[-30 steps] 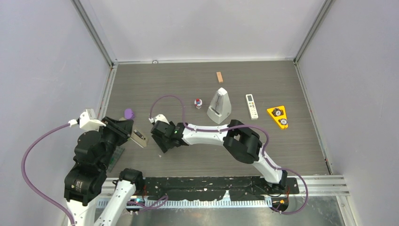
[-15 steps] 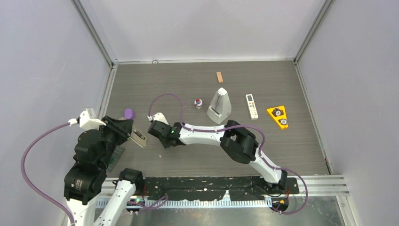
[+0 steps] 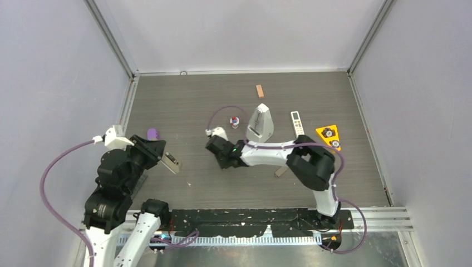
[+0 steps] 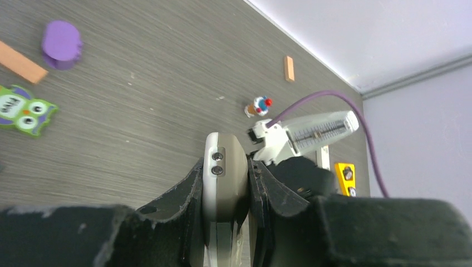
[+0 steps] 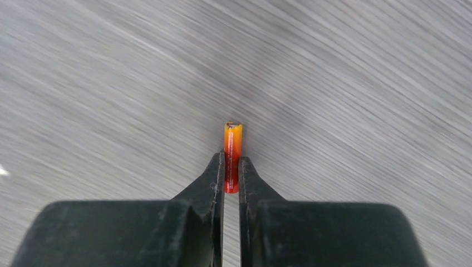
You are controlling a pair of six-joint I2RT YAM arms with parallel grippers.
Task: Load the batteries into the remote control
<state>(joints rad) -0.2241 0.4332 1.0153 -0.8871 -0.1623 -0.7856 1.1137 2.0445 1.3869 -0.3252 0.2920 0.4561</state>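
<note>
My right gripper (image 5: 231, 159) is shut on one of the batteries (image 5: 232, 146), a thin orange-red cylinder that sticks out past the fingertips over blurred tabletop. In the top view that gripper (image 3: 221, 156) hangs mid-table, in front of the grey metronome, and the battery is too small to make out there. My left gripper (image 4: 225, 169) is shut on the remote control (image 4: 225, 167), held edge-on with its white and grey-brown sides against the pads and two small screws showing. In the top view the remote control (image 3: 172, 163) juts right from the left gripper (image 3: 162, 158), well apart from the right one.
Behind the right gripper stand a grey metronome (image 3: 260, 125), a small toy figure (image 3: 234, 121), a short white remote (image 3: 298, 125), a yellow wedge (image 3: 328, 137) and a wooden block (image 3: 259, 90). A small brown piece (image 3: 281, 172) lies by the right arm. A purple cylinder (image 4: 62, 44) and an owl figure (image 4: 22, 108) lie left.
The right gripper has shut on the battery and swung right, away from the left gripper. The left arm, with the remote control, has shifted slightly right.
</note>
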